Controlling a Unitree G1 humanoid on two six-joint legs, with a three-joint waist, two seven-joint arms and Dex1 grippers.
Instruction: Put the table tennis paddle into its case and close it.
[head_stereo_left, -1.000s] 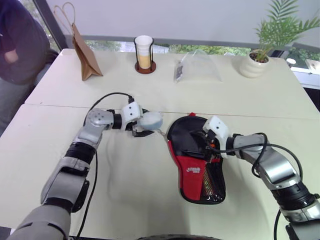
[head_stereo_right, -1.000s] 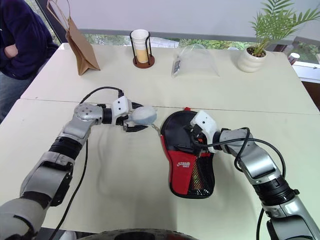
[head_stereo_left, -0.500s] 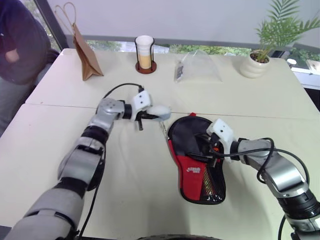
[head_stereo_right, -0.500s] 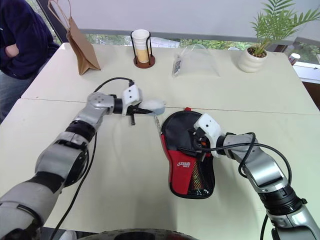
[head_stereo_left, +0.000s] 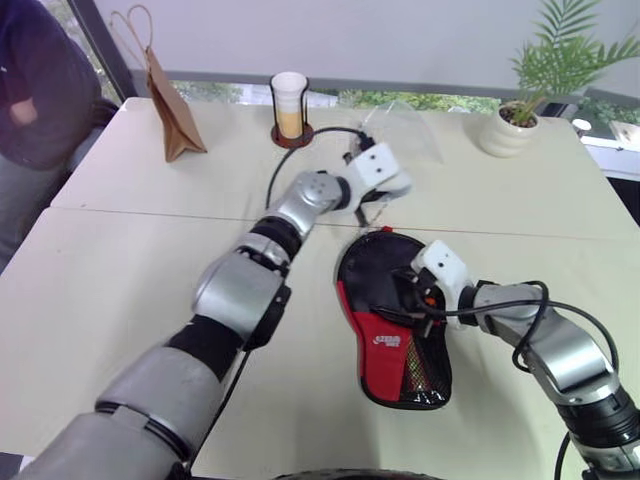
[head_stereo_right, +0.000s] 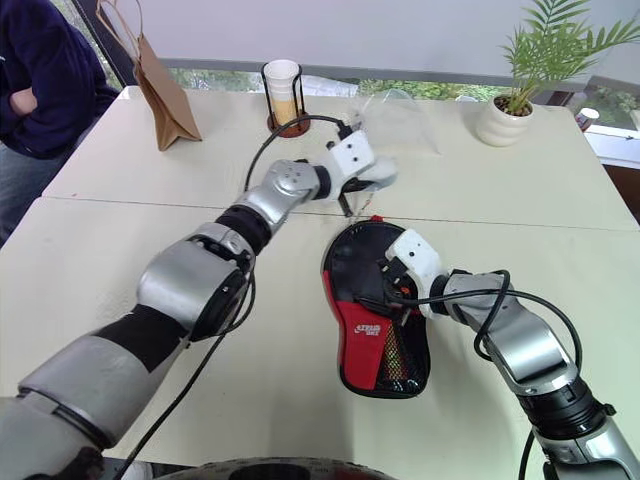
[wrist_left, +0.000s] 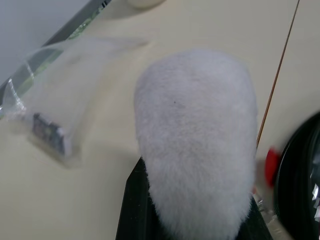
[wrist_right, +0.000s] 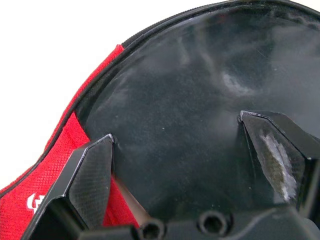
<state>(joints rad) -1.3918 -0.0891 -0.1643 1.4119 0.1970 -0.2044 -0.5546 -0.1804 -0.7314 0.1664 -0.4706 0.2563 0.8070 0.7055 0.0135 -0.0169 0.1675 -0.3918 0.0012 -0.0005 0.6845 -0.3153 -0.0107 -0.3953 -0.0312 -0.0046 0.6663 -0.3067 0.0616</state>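
Cream table (head_stereo_left: 120, 300) by a window; beyond the case (head_stereo_left: 392, 330) stand a paper bag (head_stereo_left: 172, 115), a cup (head_stereo_left: 289, 100), a clear plastic bag (head_stereo_left: 395, 135) and a potted plant (head_stereo_left: 515, 120). The case looks shut and the table tennis paddle (wrist_right: 200, 125) is not in sight. Right gripper (wrist_right: 190, 160) spread wide over the case's black cover, gripping nothing. Left gripper (head_stereo_right: 352, 195) holding a white fuzzy thing just beyond the case.

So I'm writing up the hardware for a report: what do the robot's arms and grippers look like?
Both arms are silver-grey metal segments with black joint bands, ending in white wrist blocks. A black cable loops over each forearm. The left gripper has a white fuzzy thing in its grip. The right gripper has two black angular fingers.
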